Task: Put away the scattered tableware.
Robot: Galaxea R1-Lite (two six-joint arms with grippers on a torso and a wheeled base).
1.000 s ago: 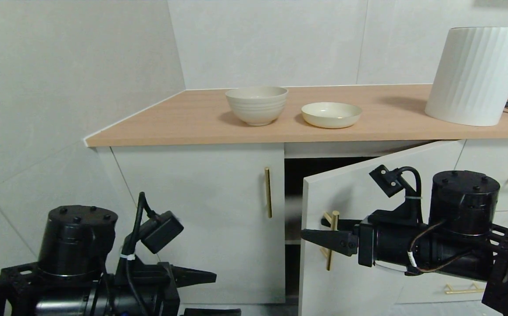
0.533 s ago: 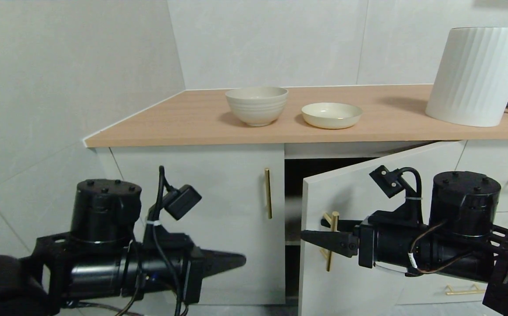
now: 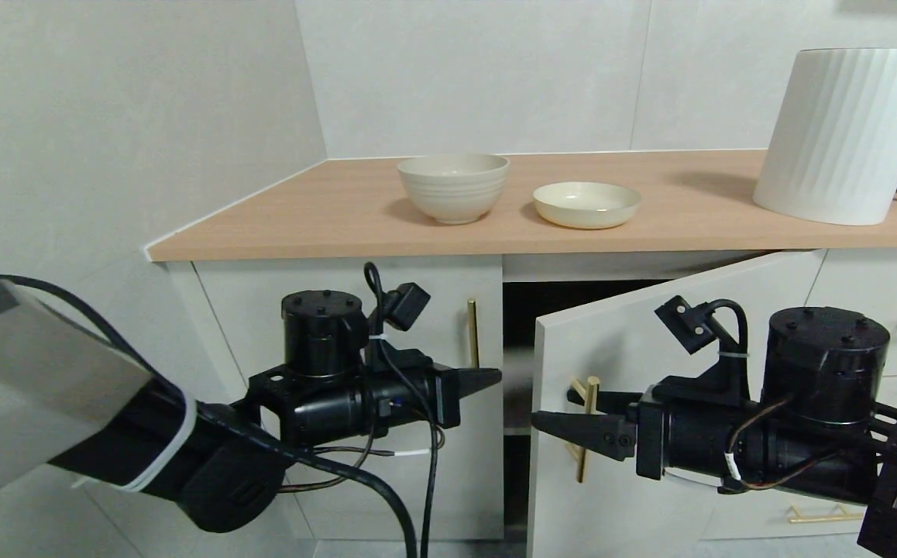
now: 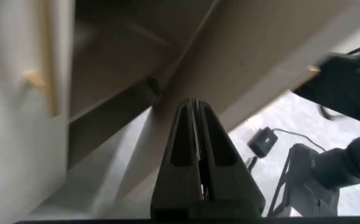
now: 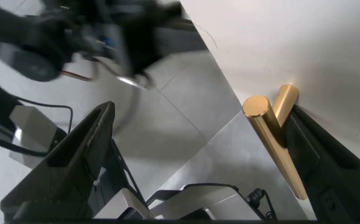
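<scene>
Head view: a cream ribbed bowl and shallow cream dish are set on the wooden worktop. Left end effector is pressed together; right end effector is spread around a gold handle.

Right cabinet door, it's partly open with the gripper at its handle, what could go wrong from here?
1. The right gripper is open around the gold handle, not clamped, so it may slip off if it pulls.
2. The shut left gripper points at the gap beside the right door and could knock its free edge.
3. The opening looks narrow for passing the bowl and dish in.
</scene>
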